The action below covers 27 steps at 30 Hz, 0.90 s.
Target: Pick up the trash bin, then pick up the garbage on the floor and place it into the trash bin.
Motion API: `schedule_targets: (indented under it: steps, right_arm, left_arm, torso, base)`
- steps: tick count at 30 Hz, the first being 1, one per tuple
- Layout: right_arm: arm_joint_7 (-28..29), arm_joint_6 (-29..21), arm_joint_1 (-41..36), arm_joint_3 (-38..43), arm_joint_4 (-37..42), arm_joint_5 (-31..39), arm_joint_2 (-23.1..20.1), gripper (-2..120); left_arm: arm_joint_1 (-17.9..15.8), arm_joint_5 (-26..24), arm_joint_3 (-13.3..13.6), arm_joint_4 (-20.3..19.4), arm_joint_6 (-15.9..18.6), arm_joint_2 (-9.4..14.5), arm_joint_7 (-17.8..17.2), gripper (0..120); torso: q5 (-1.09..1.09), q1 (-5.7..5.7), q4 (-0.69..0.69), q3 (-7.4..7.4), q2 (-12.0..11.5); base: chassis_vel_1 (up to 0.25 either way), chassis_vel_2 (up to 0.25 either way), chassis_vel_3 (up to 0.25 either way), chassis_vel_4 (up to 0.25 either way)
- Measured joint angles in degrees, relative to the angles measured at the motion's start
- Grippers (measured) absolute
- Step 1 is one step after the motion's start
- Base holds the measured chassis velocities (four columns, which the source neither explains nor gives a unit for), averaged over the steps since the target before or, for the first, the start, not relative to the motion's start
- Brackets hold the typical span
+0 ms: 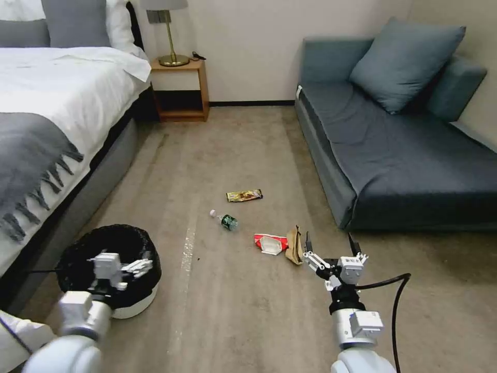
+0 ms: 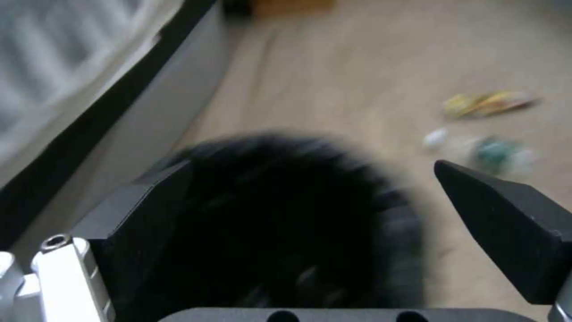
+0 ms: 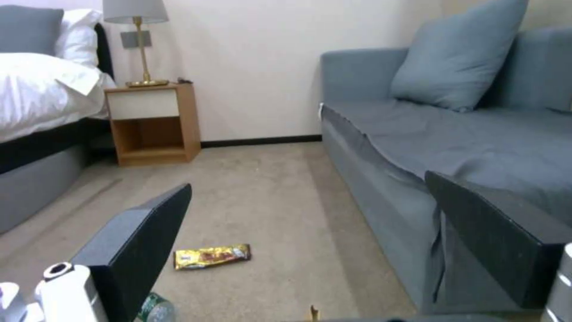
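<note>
- beige carpet (image 1: 233,311) runs between bed (image 1: 57,103) and blue sofa (image 1: 404,155).
- trash bin (image 1: 135,303) stands on the floor beside the bed; left gripper (image 1: 135,266) hovers over it, jaws spread.
- right gripper (image 1: 331,242), jaws spread, hangs just beside the brown paper bag (image 1: 295,246) and red-and-white wrapper (image 1: 270,243); bottle (image 1: 225,220) and gold wrapper (image 1: 244,195) lie beyond.

Open beige carpet (image 1: 233,150) lies between the white-sheeted bed (image 1: 62,103) and the blue-grey fabric sofa (image 1: 404,155); scattered litter occupies its centre.

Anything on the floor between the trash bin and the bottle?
Yes: head view shows a shiny strip and a small dark speck on the carpet between the trash bin and the bottle.
</note>
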Motion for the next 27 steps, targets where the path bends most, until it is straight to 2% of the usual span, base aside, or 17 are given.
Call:
schedule_targets:
  steps: [2, 3, 5, 6, 7, 9, 10, 11, 13, 14, 18, 19, 20, 27]
  right_arm:
    - [0.0, 0.1, 0.3, -0.1, -0.6, 0.2, -0.1, 100]
    - [0.0, 0.1, 0.3, -0.1, -0.6, 0.2, -0.1, 100]
    - [0.1, 0.2, 0.6, -0.2, -1.2, 0.4, -0.4, 100]
    - [0.1, 0.2, 0.7, -0.2, -1.4, 0.4, -0.5, 100]
    - [0.1, 0.2, 0.7, -0.2, -1.4, 0.4, -0.5, 100]
    - [0.2, 0.3, 0.7, -0.2, -1.5, 0.6, -0.6, 100]
    - [0.2, 0.3, 0.7, -0.2, -1.5, 0.6, -0.6, 100]
    - [0.2, 0.3, 0.7, -0.2, -1.5, 0.7, -0.7, 100]
    - [0.2, 0.4, 0.5, -0.2, -1.5, 0.8, -0.8, 100]
    - [0.2, 0.4, 0.5, -0.2, -1.5, 0.8, -0.8, 100]
    - [0.3, 0.4, 0.1, 0.1, -0.8, 1.0, -0.9, 100]
    - [0.3, 0.4, 0.1, 0.1, -0.8, 1.0, -0.9, 100]
    - [0.4, 0.4, -0.1, 0.3, -0.6, 1.0, -0.9, 100]
    - [0.6, 0.4, -0.5, 0.6, 0.0, 0.9, -0.6, 100]
  left_arm:
    - [-2.2, -1.6, -3.9, 2.7, 3.7, 2.0, 0.4, 98]
    - [-2.2, -1.6, -3.9, 2.7, 3.7, 2.0, 0.4, 98]
    - [-3.9, -1.9, -6.4, 5.7, 5.3, 4.2, 1.6, 98]
    - [-4.7, -1.9, -7.1, 7.3, 5.8, 5.3, 2.4, 98]
    - [-4.7, -1.9, -7.1, 7.3, 5.8, 5.3, 2.4, 98]
    - [-6.8, -1.8, -7.7, 11.3, 6.6, 7.9, 3.8, 98]
    - [-6.8, -1.8, -7.7, 11.3, 6.6, 7.9, 3.8, 98]
    - [-8.2, -1.8, -7.6, 13.5, 7.1, 9.3, 4.6, 98]
    - [-11.2, -1.8, -5.6, 17.9, 8.6, 11.5, 5.7, 98]
    - [-11.2, -1.8, -5.6, 17.9, 8.6, 11.5, 5.7, 98]
    - [-15.3, -1.9, -0.9, 23.7, 9.6, 13.4, 6.7, 98]
    - [-15.3, -1.9, -0.9, 23.7, 9.6, 13.4, 6.7, 98]
    - [-16.7, -2.0, 0.1, 25.4, 10.3, 14.0, 6.7, 98]
    - [-20.1, -4.6, 1.3, 30.2, 12.4, 15.0, 7.2, 97]
  torso:
    - [0.00, 0.00, -0.01, 0.00, 0.0]
    - [0.00, 0.00, -0.01, 0.00, 0.0]
    - [0.00, 0.00, -0.01, 0.00, 0.0]
    - [0.01, 0.00, 0.00, 0.00, 0.0]
    - [0.01, 0.00, 0.00, 0.00, 0.0]
    - [0.00, 0.00, 0.00, 0.00, 0.0]
    - [0.00, 0.00, 0.00, 0.00, 0.0]
    - [0.00, 0.00, 0.00, 0.00, 0.0]
    - [0.01, 0.00, -0.01, 0.00, 0.0]
    - [0.01, 0.00, -0.01, 0.00, 0.0]
    - [0.00, 0.00, -0.02, 0.00, 0.0]
    - [0.00, 0.00, -0.02, 0.00, 0.0]
    - [-0.01, 0.00, -0.02, 0.00, 0.0]
    - [0.01, 0.00, -0.02, 0.00, 0.0]
  base:
    - [0.000, 0.000, 0.000, 0.000]
    - [0.000, 0.000, 0.000, 0.000]
    - [0.000, 0.000, 0.000, 0.000]
    - [0.000, 0.000, 0.000, 0.000]
    - [0.000, 0.000, 0.000, 0.000]
    - [0.000, 0.000, 0.000, 0.000]
    - [0.000, 0.000, 0.000, 0.000]
    - [0.000, 0.000, 0.000, 0.000]
    - [0.000, 0.000, 0.000, 0.000]
    - [0.000, 0.000, 0.000, 0.000]
    - [0.000, 0.000, 0.000, 0.000]
    - [0.000, 0.000, 0.000, 0.000]
    - [0.000, 0.000, 0.000, 0.000]
    - [0.000, 0.000, 0.000, 0.000]
